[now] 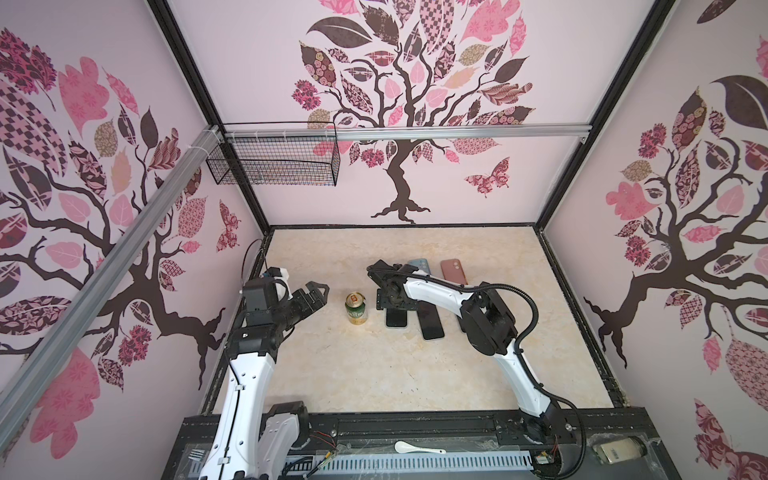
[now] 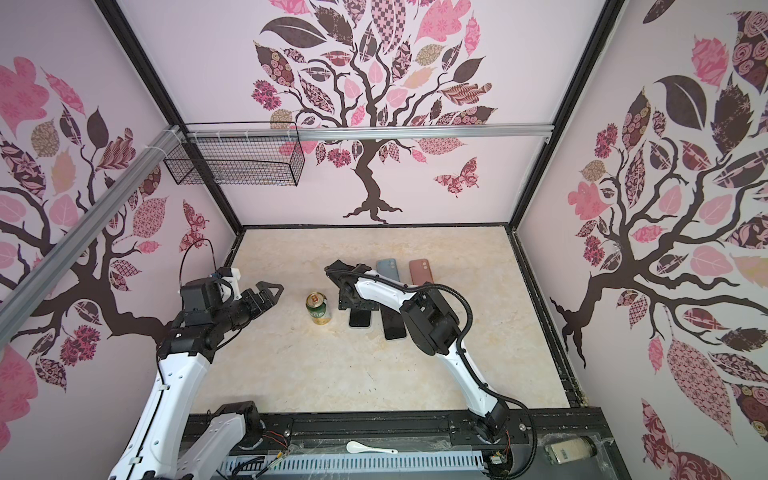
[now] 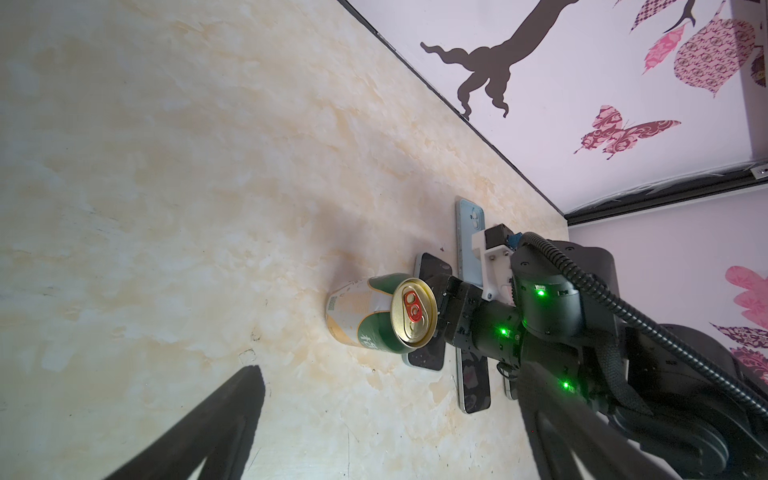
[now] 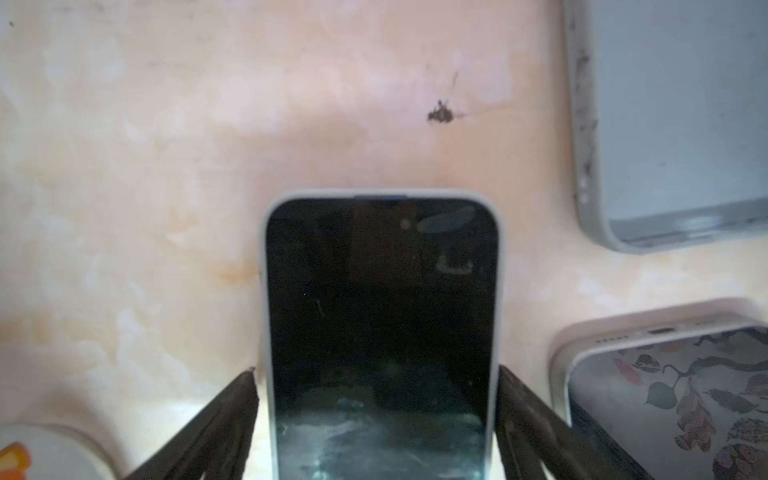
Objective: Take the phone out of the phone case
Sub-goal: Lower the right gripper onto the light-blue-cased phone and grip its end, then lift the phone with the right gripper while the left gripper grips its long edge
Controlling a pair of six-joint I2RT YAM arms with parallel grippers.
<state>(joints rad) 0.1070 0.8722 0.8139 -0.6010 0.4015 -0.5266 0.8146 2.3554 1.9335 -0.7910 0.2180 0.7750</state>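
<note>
Right fingers (image 4: 232, 411) nearer: spread astride the cased phone (image 4: 380, 291) across its short width, contact unclear; long axis runs toward the counter (image 1: 374, 374) far edge. Left fingers (image 1: 312, 297) spread, well apart.

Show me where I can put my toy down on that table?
The table is bare across its wide front, between the arms, in front of the can. So is the back left, behind the left claw. Right of the can is crowded: phones, cases and the right claw.
</note>
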